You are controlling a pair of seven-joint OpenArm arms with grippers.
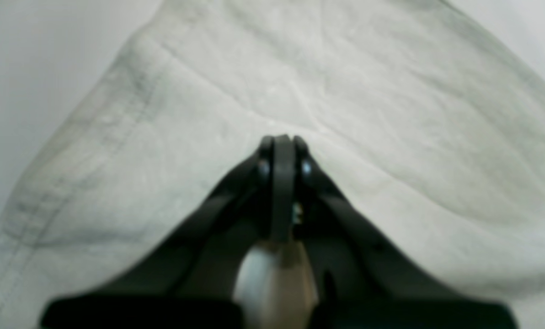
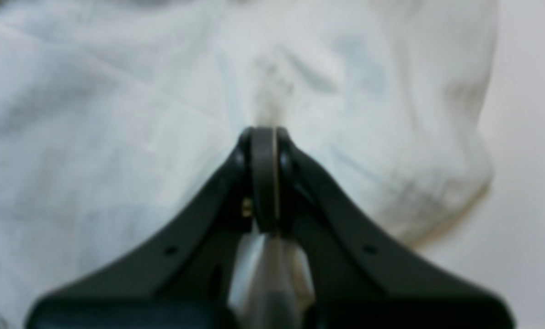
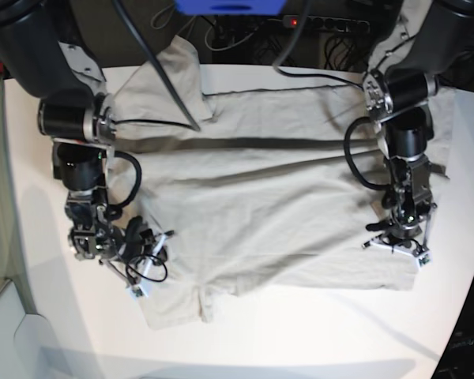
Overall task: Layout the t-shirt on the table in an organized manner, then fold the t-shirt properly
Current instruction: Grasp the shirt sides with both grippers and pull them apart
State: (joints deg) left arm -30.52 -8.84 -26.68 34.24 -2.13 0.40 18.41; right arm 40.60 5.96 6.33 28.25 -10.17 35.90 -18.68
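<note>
The light beige-grey t-shirt (image 3: 261, 197) lies spread across the white table (image 3: 300, 339), with wrinkles and a small flap at its near edge. My left gripper (image 3: 395, 249) sits at the shirt's right side in the base view. Its jaws are shut (image 1: 279, 139), with creases of the cloth (image 1: 368, 137) running up to the tips. My right gripper (image 3: 146, 267) is at the shirt's near-left part. It too is shut (image 2: 264, 132), and a ridge of the fabric (image 2: 117, 137) rises right at its tips. Both wrist views are blurred.
Black cables (image 3: 166, 79) trail over the shirt's far-left sleeve. A power strip (image 3: 332, 22) and a blue object (image 3: 229, 6) lie behind the table. Bare tabletop runs along the near curved edge (image 3: 245, 365) and at the far left (image 3: 31, 197).
</note>
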